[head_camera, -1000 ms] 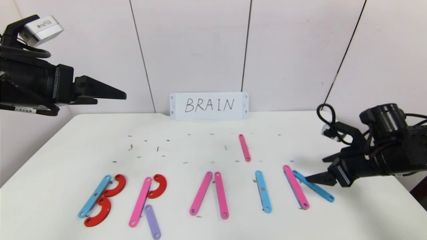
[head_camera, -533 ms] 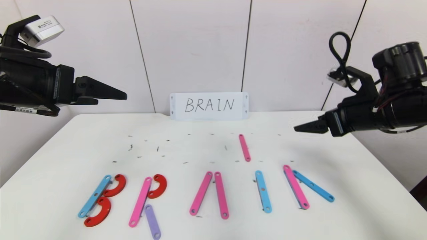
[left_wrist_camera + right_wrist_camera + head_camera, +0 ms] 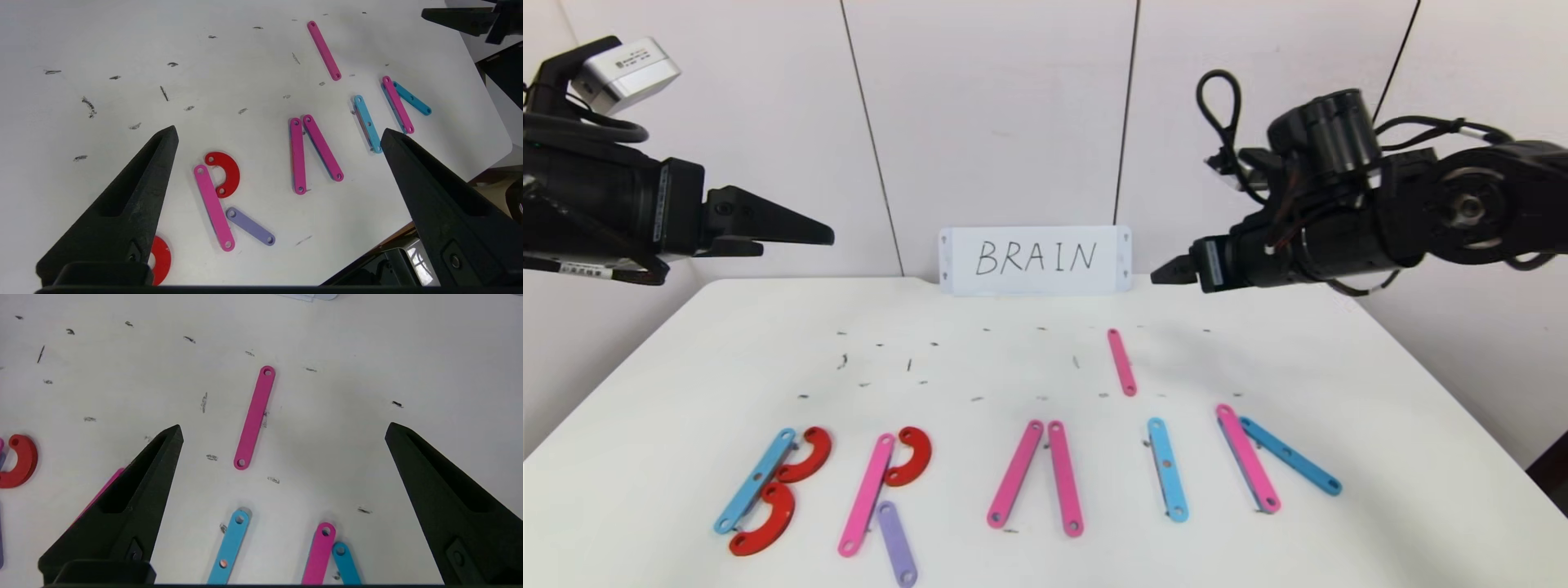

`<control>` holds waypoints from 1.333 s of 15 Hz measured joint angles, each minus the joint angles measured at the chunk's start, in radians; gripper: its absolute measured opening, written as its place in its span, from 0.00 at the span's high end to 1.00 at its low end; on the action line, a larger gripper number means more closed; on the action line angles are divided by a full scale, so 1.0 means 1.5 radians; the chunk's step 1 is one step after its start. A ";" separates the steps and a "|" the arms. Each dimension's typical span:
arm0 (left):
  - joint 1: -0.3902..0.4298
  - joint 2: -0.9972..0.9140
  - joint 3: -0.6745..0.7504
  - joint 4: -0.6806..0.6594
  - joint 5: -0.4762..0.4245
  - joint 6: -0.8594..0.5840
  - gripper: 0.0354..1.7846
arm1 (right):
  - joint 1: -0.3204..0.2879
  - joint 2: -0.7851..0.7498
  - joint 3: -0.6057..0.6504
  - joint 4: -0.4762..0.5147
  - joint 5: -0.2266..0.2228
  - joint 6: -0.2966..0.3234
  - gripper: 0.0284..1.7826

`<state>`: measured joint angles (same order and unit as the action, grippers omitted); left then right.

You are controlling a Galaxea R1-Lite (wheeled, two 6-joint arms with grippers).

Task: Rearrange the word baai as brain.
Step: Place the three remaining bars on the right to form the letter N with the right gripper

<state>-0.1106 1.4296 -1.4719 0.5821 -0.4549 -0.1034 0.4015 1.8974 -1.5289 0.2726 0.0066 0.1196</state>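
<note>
From the head view, I take the white card (image 3: pixel 1035 260) reading BRAIN as my landmark. The strip letters (image 3: pixel 1029 482) lie in a row well in front of it on the table (image 3: pixel 686 367): a B, an R, an A with no crossbar, an I and a half-built N. One spare pink strip (image 3: pixel 1121 362) lies between the card and that row. My left gripper (image 3: pixel 805 231) hangs high, well off to the card's left; my right gripper (image 3: pixel 1168 273) hovers just beside the card's right edge.

In the left wrist view, its jaws stand wide apart, holding nothing.

In the right wrist view, the jaws also gape empty, with the spare pink strip (image 3: pixel 254 417) lying beneath and between them. I judge it light, stiff, thin and flat, so probably slippery to lift; I would pinch it across its narrow width near the middle.
</note>
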 joint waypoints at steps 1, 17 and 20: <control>0.000 0.000 0.000 0.000 0.000 0.000 0.03 | 0.012 0.028 -0.018 0.000 -0.019 0.020 0.03; -0.004 -0.003 0.002 0.001 0.000 0.000 0.03 | 0.087 0.293 -0.126 -0.009 -0.180 0.158 0.03; -0.007 -0.003 0.002 0.001 0.001 0.000 0.03 | 0.090 0.301 -0.126 -0.007 -0.180 0.167 0.03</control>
<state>-0.1217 1.4257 -1.4683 0.5830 -0.4536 -0.1038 0.5357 2.3491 -1.7183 0.2617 -0.2640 0.3694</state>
